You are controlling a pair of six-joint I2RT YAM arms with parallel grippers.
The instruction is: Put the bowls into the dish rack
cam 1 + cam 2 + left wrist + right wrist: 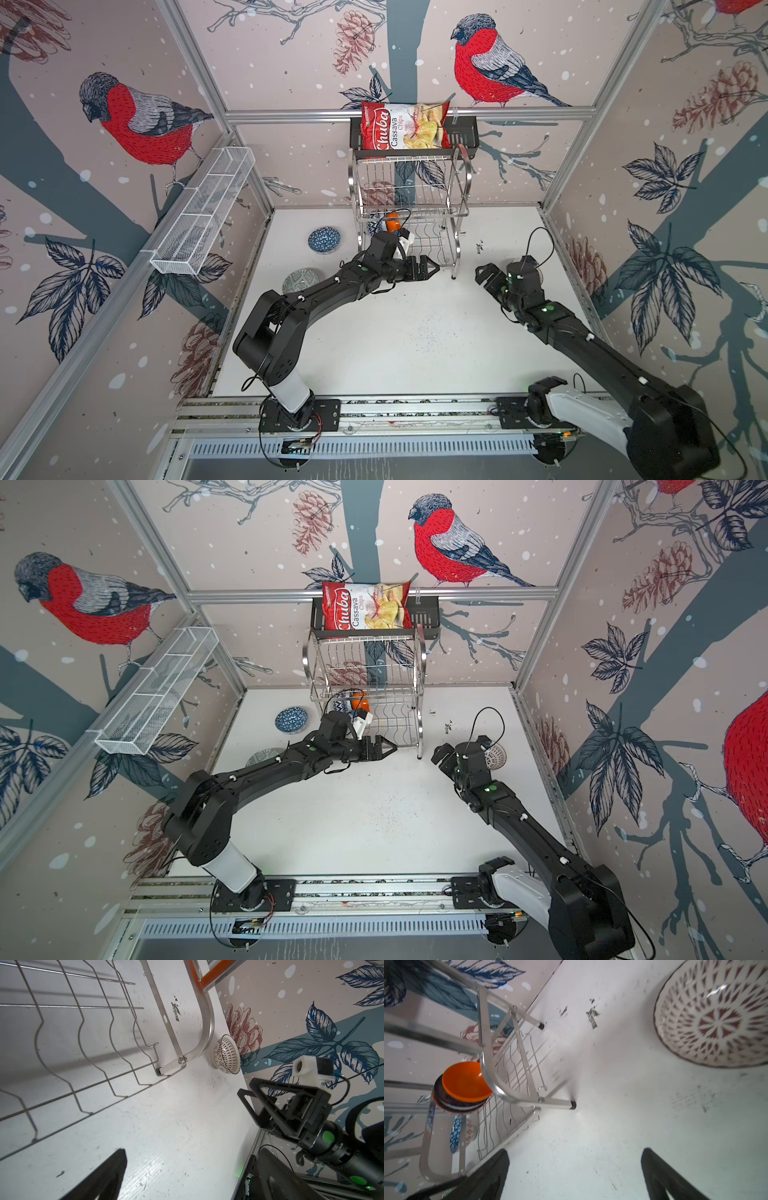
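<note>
The steel dish rack (415,195) (370,675) stands at the back of the white table. An orange bowl (392,223) (465,1080) rests in it on a dark bowl, with a blue patterned bowl (455,1136) upright beside them. On the table lie a blue bowl (324,240), a grey-green bowl (300,280) half hidden by my left arm, and a red-and-white bowl (494,756) (716,1020) (226,1057) by the right wall. My left gripper (432,268) (191,1172) is open and empty in front of the rack's lower shelf. My right gripper (484,274) (575,1167) is open and empty, just right of the rack.
A bag of cassava chips (405,126) sits in a black shelf (465,133) above the rack. A long white mesh basket (203,212) hangs on the left wall. The arms' base rail (374,409) runs along the table's front edge.
</note>
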